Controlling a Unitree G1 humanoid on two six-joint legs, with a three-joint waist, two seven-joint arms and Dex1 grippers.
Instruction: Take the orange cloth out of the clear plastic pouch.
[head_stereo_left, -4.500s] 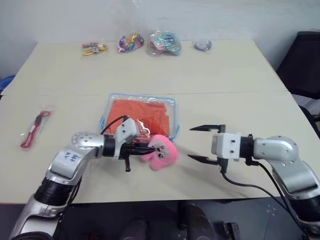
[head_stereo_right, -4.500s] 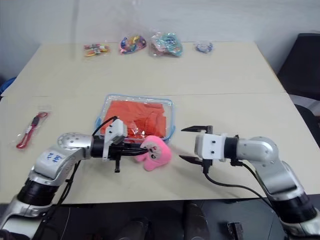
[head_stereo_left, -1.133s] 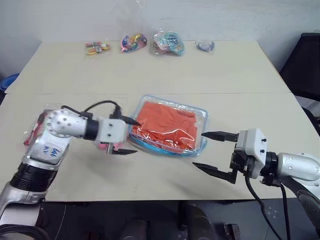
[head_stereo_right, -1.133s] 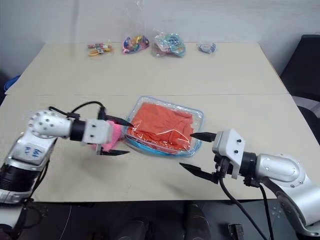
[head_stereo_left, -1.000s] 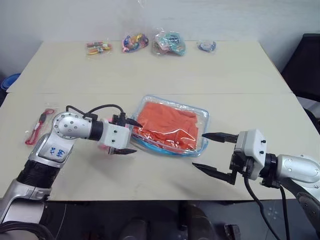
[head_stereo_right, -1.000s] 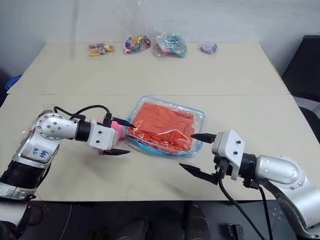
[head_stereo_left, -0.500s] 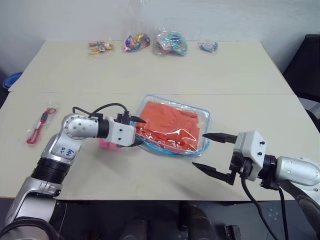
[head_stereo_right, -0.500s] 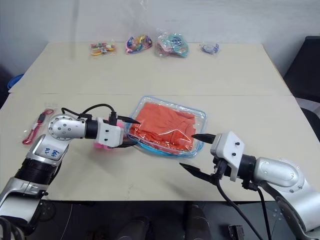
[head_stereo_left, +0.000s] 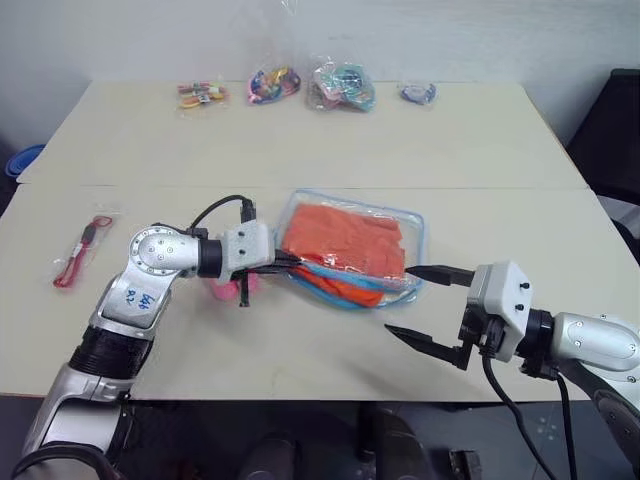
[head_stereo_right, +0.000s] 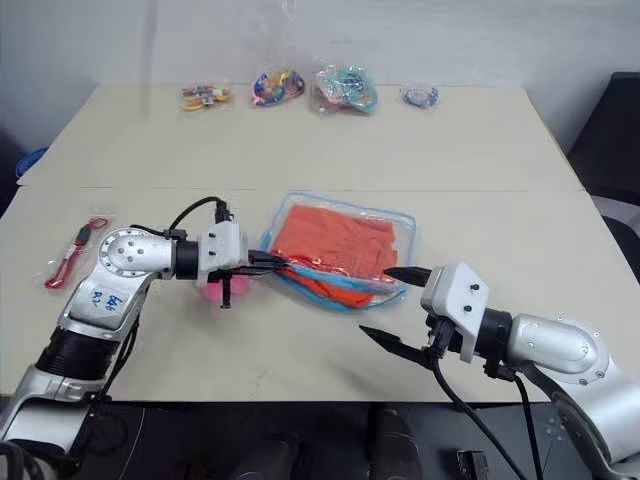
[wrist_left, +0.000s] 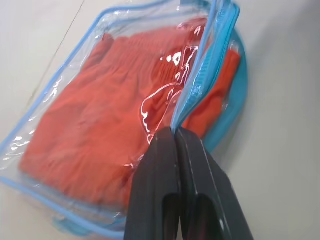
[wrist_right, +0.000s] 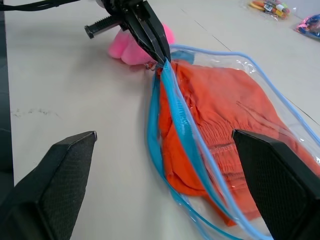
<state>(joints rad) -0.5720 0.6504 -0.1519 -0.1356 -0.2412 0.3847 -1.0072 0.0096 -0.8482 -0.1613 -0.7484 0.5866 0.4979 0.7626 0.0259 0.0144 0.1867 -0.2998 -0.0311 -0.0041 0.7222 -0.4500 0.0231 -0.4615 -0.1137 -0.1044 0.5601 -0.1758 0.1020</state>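
Note:
The clear plastic pouch (head_stereo_left: 417, 228), edged in light blue, lies mid-table with the orange cloth (head_stereo_left: 345, 236) folded inside it. My left gripper (head_stereo_left: 286, 263) is shut on the blue zipper edge (wrist_left: 200, 82) at the pouch's left corner, and that edge is pulled up off the table. In the left wrist view the two black fingers (wrist_left: 160, 165) meet on the blue strip. A pink plush charm (head_stereo_left: 226, 290) sits under my left wrist. My right gripper (head_stereo_left: 397, 300) stands open just off the pouch's near right corner, holding nothing.
Several small bags of colourful items (head_stereo_left: 340, 85) line the table's far edge. A red item in a clear wrapper (head_stereo_left: 78, 250) lies at the left. A black chair (head_stereo_left: 612, 130) stands beyond the right edge.
My left gripper has shut on the pouch's blue edge and its wrist has rolled. The edge has lifted and the pouch's mouth gapes. The right arm rose a little and shifted sideways earlier, and has since stayed put.

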